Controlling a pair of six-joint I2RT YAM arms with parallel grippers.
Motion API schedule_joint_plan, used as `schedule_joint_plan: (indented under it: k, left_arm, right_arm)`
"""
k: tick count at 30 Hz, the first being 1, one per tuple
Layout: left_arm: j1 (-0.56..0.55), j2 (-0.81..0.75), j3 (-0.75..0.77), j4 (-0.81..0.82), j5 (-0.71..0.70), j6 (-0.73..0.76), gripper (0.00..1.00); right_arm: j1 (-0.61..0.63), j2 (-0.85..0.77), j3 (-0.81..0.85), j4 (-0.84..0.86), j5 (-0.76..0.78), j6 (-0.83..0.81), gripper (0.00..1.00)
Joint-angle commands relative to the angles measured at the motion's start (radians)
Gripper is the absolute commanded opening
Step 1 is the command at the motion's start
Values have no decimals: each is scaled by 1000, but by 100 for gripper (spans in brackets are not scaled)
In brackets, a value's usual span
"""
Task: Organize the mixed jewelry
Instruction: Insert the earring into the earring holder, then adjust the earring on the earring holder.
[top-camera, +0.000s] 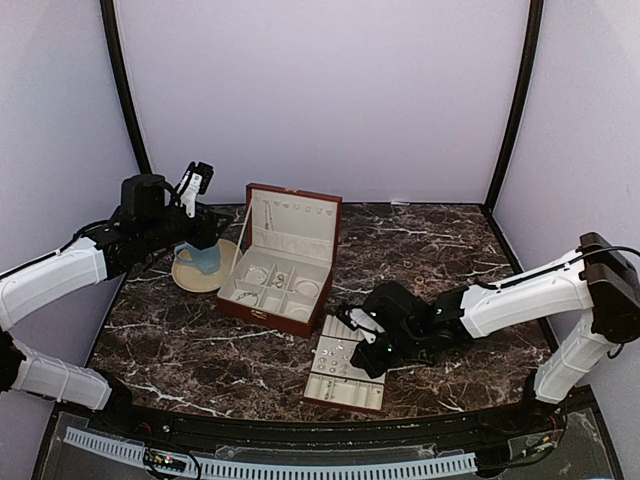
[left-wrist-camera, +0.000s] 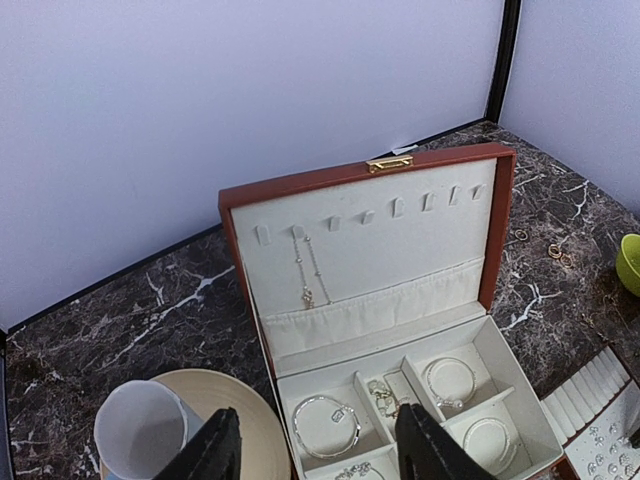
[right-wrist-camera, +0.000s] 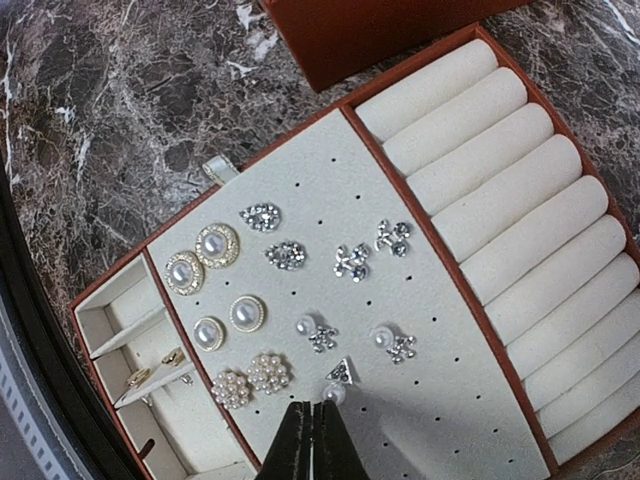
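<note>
The mixed jewelry is spread over two containers. Hoop bracelets (left-wrist-camera: 326, 425) and a chain (left-wrist-camera: 305, 272) lie in the open reddish-brown box (top-camera: 288, 215). Pearl and crystal studs (right-wrist-camera: 217, 245) sit on the cream slotted tray (right-wrist-camera: 480, 400), which also shows in the top view (top-camera: 377, 396). My right gripper (right-wrist-camera: 312, 408) is shut just above the tray. Its tip touches a triangle-and-pearl stud (right-wrist-camera: 338, 378) that lies on the pad. In the top view the right gripper (top-camera: 355, 338) is over the right side of the tray's middle pad. My left gripper (left-wrist-camera: 315, 440) is open and empty, high up to the left of the box.
A pale blue mug (left-wrist-camera: 140, 432) stands on a cream plate (left-wrist-camera: 255, 420) left of the box. Small gold rings (left-wrist-camera: 555, 251) lie loose on the marble to the right of the box lid. A green object (left-wrist-camera: 630, 262) sits at the right edge.
</note>
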Motion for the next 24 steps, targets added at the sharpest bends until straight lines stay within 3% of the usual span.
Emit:
schedule_joint_plan:
  k: [1, 24]
  left_arm:
    - [2, -13, -12, 11, -6, 12, 56]
    - [2, -29, -17, 14, -13, 11, 56]
  right_arm:
    - [-1, 25, -11, 23, -2, -3, 2]
    - [-2, -77, -21, -11, 40, -10, 4]
